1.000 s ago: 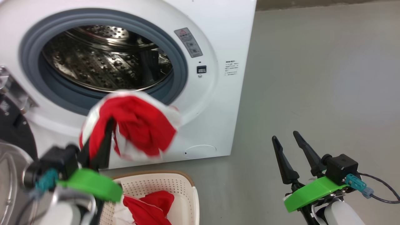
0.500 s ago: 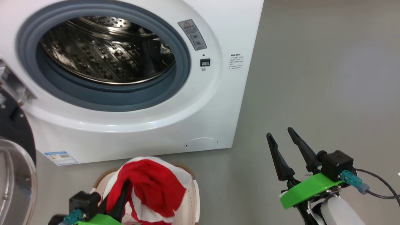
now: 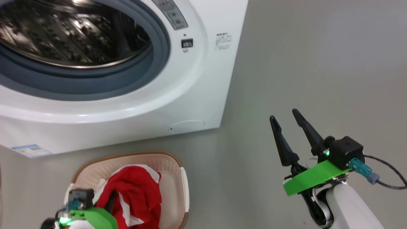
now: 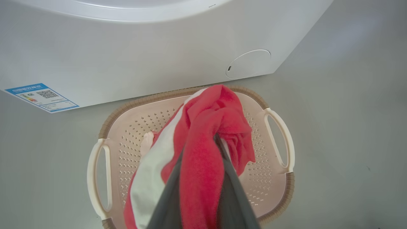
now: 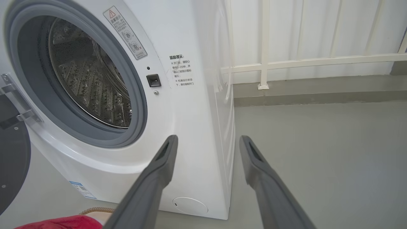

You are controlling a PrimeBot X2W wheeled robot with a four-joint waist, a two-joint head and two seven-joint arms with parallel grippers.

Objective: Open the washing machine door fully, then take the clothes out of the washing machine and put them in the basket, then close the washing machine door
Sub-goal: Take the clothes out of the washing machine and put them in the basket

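Over the cream-white perforated plastic basket [image 4: 139, 118] with a brown rim, the left tool [image 4: 217, 139] is clenched on bright red and white fabric clothes [image 4: 203, 127].
The basket sits on the grey floor [image 3: 318, 63] just in front of the big white front-loading washing machine [image 3: 206, 79]. The fabric hangs into the basket, though whether it reaches the bottom is hard to tell. The glossy black-rimmed round door [image 5: 11, 159] stands swung aside. The right tool [image 3: 283, 114] hovers well apart, fingers spread, grasping nothing.

drum [image 5: 92, 89]: shiny perf. steel | gasket [image 5: 139, 105]: matt rubber | basket [image 4: 127, 140]: perf. plastic | clothes [image 4: 203, 127]: soft cloth (fuzzy)
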